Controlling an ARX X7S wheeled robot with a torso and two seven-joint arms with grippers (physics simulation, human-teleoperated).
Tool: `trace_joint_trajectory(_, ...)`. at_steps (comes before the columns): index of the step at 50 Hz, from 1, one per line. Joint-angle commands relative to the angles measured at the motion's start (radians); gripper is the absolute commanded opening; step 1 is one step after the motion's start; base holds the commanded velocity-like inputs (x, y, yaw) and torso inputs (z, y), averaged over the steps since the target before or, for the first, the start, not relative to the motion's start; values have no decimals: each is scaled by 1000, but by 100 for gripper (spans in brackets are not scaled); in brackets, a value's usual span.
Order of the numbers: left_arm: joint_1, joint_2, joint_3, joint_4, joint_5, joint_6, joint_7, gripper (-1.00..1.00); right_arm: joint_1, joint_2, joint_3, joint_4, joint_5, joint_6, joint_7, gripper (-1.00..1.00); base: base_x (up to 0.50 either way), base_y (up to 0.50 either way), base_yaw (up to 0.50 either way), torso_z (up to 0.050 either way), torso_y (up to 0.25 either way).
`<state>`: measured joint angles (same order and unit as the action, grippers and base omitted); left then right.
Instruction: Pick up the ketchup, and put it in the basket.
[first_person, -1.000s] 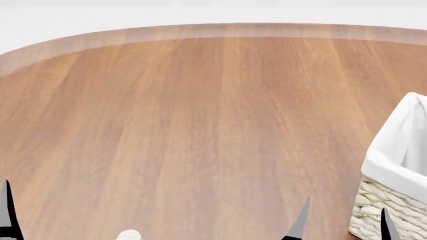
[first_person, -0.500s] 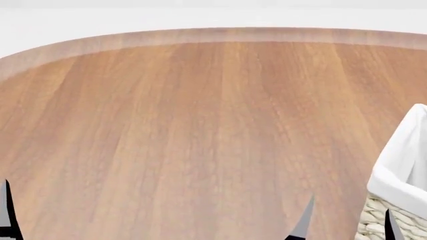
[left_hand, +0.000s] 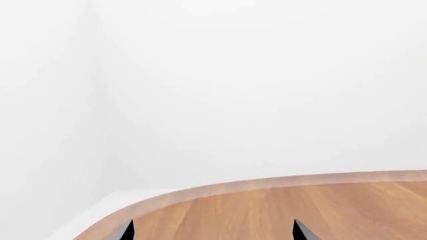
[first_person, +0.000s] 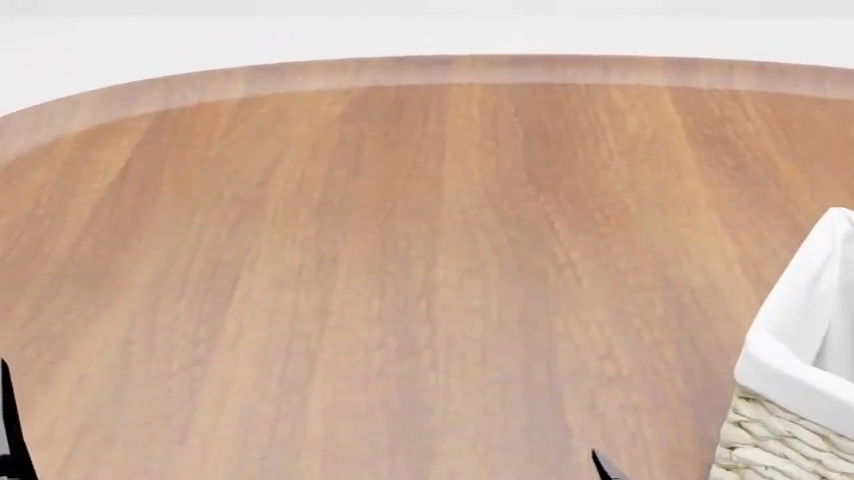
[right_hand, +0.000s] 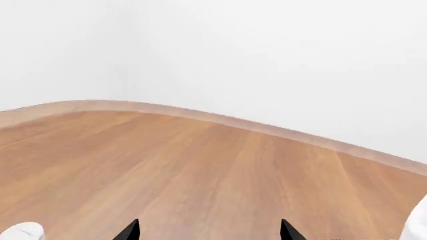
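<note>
The basket (first_person: 798, 372), cream wicker with a white cloth liner, stands at the right edge of the head view; a sliver of its liner (right_hand: 417, 223) shows in the right wrist view. The ketchup's orange-red body is out of view. Only a small white rounded top (right_hand: 23, 232) shows at the edge of the right wrist view, and I cannot tell if it is the cap. My left gripper (left_hand: 213, 232) is open and empty over the wooden table (first_person: 400, 250). My right gripper (right_hand: 209, 232) is open and empty, between the white top and the basket.
The table's rounded far edge (first_person: 427, 70) runs across the head view, with a white floor and wall beyond. A left fingertip (first_person: 8, 425) and a right fingertip (first_person: 603, 466) just show at the bottom of the head view.
The head view has shifted so the table and basket sit lower in it. The white top at its bottom edge has left the view. The right gripper's tips have sunk towards the bottom edge.
</note>
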<state>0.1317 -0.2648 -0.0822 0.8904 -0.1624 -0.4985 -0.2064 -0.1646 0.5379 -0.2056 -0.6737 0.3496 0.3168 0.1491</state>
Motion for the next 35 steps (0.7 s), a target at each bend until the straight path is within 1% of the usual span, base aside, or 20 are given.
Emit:
trace_joint_trajectory(1,-16,21,-28,2,-4,-26,-2,100,52,63,2,17,111,80,-186,100,0,0,0,0,0)
trace_joint_trajectory(6,-15,20,-30,-2,-8,-22,-7,100,56,79,-7,14,147,75,-235,100,0,0,0,0,0)
trace_joint_trajectory(11,-10,17,-38,7,-18,-24,-11,100,81,65,-41,41,166,90,-266,100,0,0,0,0,0)
trace_joint_trajectory(35,11,3,-56,31,-48,-18,-31,100,271,-8,-178,120,161,210,-312,100,0,0,0,0,0)
